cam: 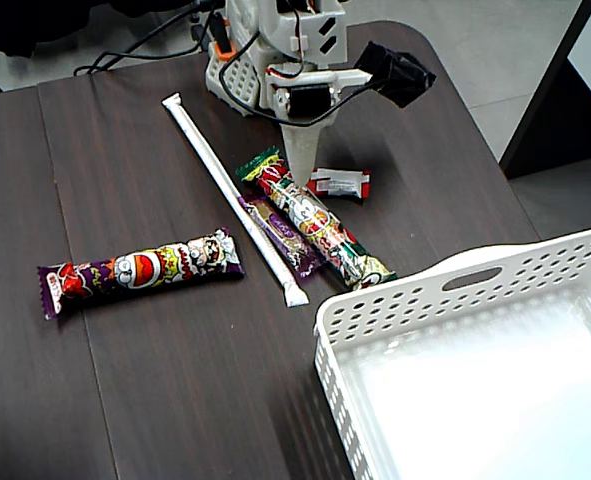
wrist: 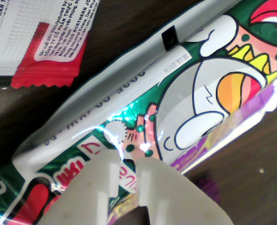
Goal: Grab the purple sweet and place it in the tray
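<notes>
A purple-wrapped sweet (cam: 140, 270) with cartoon faces lies alone on the dark table at the left of the fixed view. A second, darker purple sweet (cam: 285, 238) lies beside and partly under a green sweet (cam: 320, 225); its purple edge (wrist: 250, 108) shows in the wrist view. My gripper (cam: 301, 180) points down at the upper end of the green sweet (wrist: 175, 93), far from the left purple one. In the wrist view the gripper (wrist: 126, 159) has its fingers drawn together with only a thin slit, holding nothing. The white tray (cam: 455, 275) is at the lower right.
A long white wrapped stick (cam: 230, 195) lies diagonally between the two groups of sweets. A small red and white packet (cam: 340, 183) (wrist: 44, 51) lies just right of the gripper. The arm's base (cam: 265, 60) stands at the table's far edge.
</notes>
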